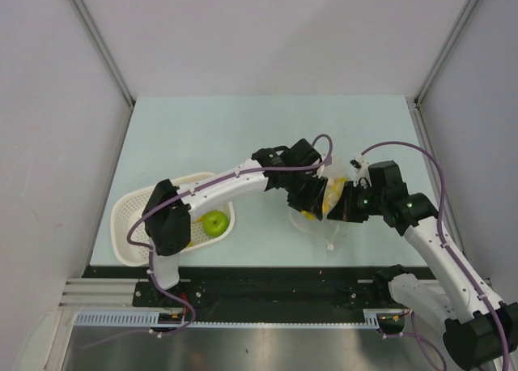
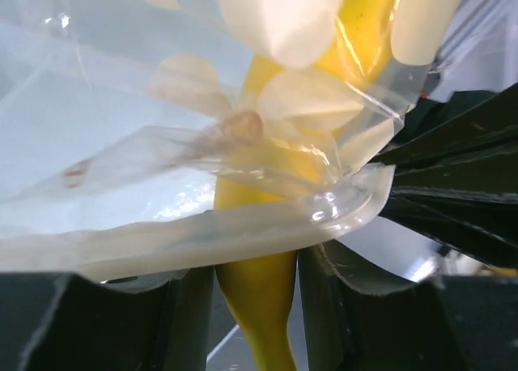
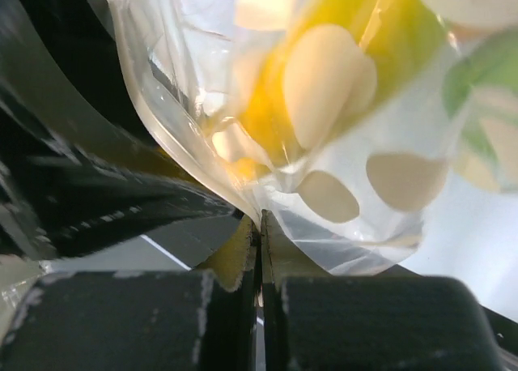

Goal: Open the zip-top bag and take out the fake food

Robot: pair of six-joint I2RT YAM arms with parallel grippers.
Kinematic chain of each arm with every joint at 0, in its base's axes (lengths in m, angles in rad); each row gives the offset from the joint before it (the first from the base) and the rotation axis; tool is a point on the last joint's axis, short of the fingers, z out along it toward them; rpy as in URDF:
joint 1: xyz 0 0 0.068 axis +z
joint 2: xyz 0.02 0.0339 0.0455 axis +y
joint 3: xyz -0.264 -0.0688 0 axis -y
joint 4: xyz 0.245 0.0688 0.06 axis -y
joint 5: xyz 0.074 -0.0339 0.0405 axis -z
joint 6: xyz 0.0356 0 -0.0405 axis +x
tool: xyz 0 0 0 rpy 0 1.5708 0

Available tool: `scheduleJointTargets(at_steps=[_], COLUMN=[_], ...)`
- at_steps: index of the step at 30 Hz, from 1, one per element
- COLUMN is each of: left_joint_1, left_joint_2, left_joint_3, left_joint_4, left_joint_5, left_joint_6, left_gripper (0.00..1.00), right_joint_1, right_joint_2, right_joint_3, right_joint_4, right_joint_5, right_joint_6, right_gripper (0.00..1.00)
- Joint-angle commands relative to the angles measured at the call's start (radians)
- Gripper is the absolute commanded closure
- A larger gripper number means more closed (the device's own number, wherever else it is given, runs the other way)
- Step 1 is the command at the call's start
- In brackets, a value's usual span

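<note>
Bag, right of centre above the table, is mostly hidden by both arms. Right fingers pinch its edge; left fingers clamp a banana; other contents blur.

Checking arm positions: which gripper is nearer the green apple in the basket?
Left. The left gripper is at the zip-top bag, right of the green apple; the right gripper holds the bag's far side, farther away.

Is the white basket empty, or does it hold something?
Not empty. The top view shows a green apple in the white basket; the left arm hides part of it.
</note>
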Motion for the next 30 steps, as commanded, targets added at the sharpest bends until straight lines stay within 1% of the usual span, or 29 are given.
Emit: scheduleJointTargets(at_steps=[1,4,8,12,13,16,19,21,22,23,26,27,28,29,30], left_joint_1=[0.019,0.019,0.015,0.006,0.004,0.000,-0.007,-0.007,-0.007,-0.007,-0.004,0.003,0.009,0.029,0.042], left_joint_2=[-0.085,-0.122,-0.189,-0.278,-0.297,-0.358,-0.430,-0.472,-0.517,-0.542,-0.648,-0.671,-0.686,-0.714,-0.726], left_joint_3=[0.040,0.003,-0.090,-0.221,-0.285,-0.391,-0.439,-0.443,-0.442,-0.439,-0.443,-0.445,-0.450,-0.451,-0.456], left_joint_4=[0.068,0.070,0.033,-0.019,-0.021,-0.010,-0.003,0.002,0.002,0.004,0.004,-0.021,-0.036,-0.054,-0.093], left_joint_5=[0.122,0.171,0.239,0.176,0.167,0.167,0.133,0.116,0.105,0.090,-0.052,-0.095,-0.184,-0.235,-0.282], left_joint_6=[-0.069,-0.059,-0.027,0.015,0.015,-0.002,-0.020,-0.023,-0.020,-0.016,-0.010,-0.013,-0.016,-0.025,-0.054], left_gripper=[1.00,1.00,1.00,1.00,1.00,1.00,1.00,1.00,1.00,1.00,1.00,1.00,1.00,1.00,1.00], right_joint_1=[0.010,0.007,0.000,-0.026,-0.032,-0.046,-0.050,-0.050,-0.052,-0.050,-0.052,-0.053,-0.055,-0.055,-0.053], right_joint_2=[-0.029,-0.036,-0.043,-0.018,-0.012,0.009,0.025,0.031,0.033,0.031,0.023,0.023,0.019,0.013,0.010], right_joint_3=[0.008,0.022,0.039,0.075,0.092,0.114,0.114,0.106,0.103,0.096,0.076,0.069,0.066,0.065,0.063], right_joint_4=[-0.001,-0.021,-0.003,0.001,0.002,0.011,0.019,0.019,0.018,0.019,0.016,0.013,0.013,0.010,0.008], right_joint_5=[0.070,0.156,0.199,0.228,0.223,0.200,0.185,0.177,0.173,0.168,0.165,0.162,0.159,0.156,0.147], right_joint_6=[0.005,0.036,0.058,0.038,0.032,0.021,0.012,0.001,-0.004,-0.010,-0.030,-0.034,-0.038,-0.038,-0.038], right_gripper=[1.00,1.00,1.00,1.00,1.00,1.00,1.00,1.00,1.00,1.00,1.00,1.00,1.00,1.00,1.00])
